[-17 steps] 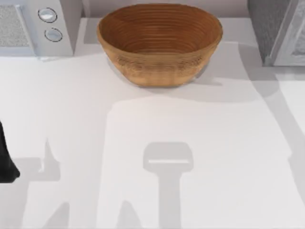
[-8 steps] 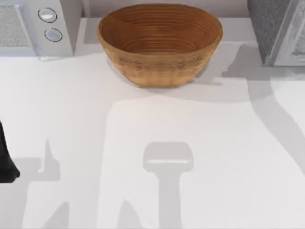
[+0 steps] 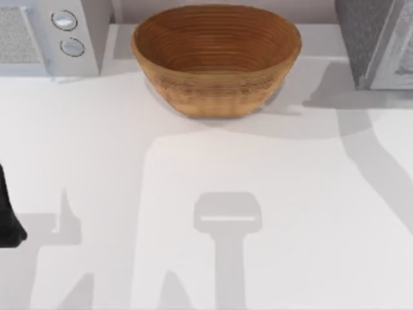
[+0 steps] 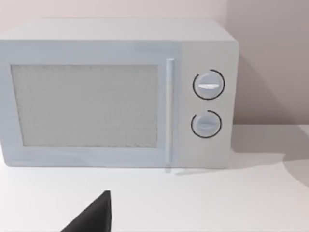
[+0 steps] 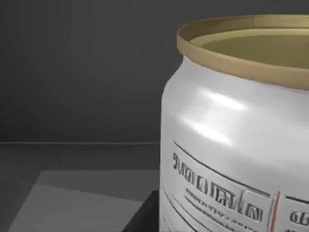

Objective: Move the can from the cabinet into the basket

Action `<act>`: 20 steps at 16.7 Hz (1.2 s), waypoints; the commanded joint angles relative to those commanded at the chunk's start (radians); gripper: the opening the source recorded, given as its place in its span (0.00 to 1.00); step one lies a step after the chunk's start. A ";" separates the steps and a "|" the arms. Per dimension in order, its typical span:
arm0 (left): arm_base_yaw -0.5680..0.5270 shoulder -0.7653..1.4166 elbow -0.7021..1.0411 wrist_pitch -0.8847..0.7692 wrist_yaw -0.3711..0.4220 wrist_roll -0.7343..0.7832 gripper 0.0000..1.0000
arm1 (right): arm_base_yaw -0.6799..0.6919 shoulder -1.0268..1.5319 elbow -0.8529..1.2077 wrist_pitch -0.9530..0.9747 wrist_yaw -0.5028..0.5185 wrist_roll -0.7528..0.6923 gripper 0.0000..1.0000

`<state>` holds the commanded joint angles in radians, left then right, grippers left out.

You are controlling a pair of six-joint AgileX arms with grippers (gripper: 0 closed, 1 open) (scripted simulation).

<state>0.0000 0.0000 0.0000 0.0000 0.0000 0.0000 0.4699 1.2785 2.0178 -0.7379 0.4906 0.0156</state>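
The can point(image 5: 241, 130), upright in the dark cabinet point(image 3: 364, 39), looks light, rigid and smooth, likely slippery; grip mid-wall, below the gold rim. Right claw's state: cannot tell.

On the desk point(image 3: 193, 213) we have the basket point(image 3: 216, 58) at the back, midway across. The microwave point(image 3: 48, 35) stands at the back left corner, just beside the basket. The cabinet point(image 3: 374, 39) stands at the back right corner, just beside the basket. Our left arm point(image 3: 10, 219) sits at the desk's left edge, nearer the front. The can point(image 5: 236, 140) stands upright on a shelf inside a dark enclosure.
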 joint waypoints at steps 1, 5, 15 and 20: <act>0.000 0.000 0.000 0.000 0.000 0.000 1.00 | -0.008 -0.022 -0.032 0.014 -0.009 -0.001 0.00; 0.000 0.000 0.000 0.000 0.000 0.000 1.00 | -0.061 -0.175 -0.265 0.102 -0.066 -0.005 0.00; 0.000 0.000 0.000 0.000 0.000 0.000 1.00 | -0.297 -0.803 -1.361 0.462 -0.306 -0.015 0.00; 0.000 0.000 0.000 0.000 0.000 0.000 1.00 | -0.407 -1.104 -1.815 0.637 -0.423 -0.016 0.00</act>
<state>0.0000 0.0000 0.0000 0.0000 0.0000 0.0000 0.0628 0.1747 0.2032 -0.1011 0.0679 -0.0004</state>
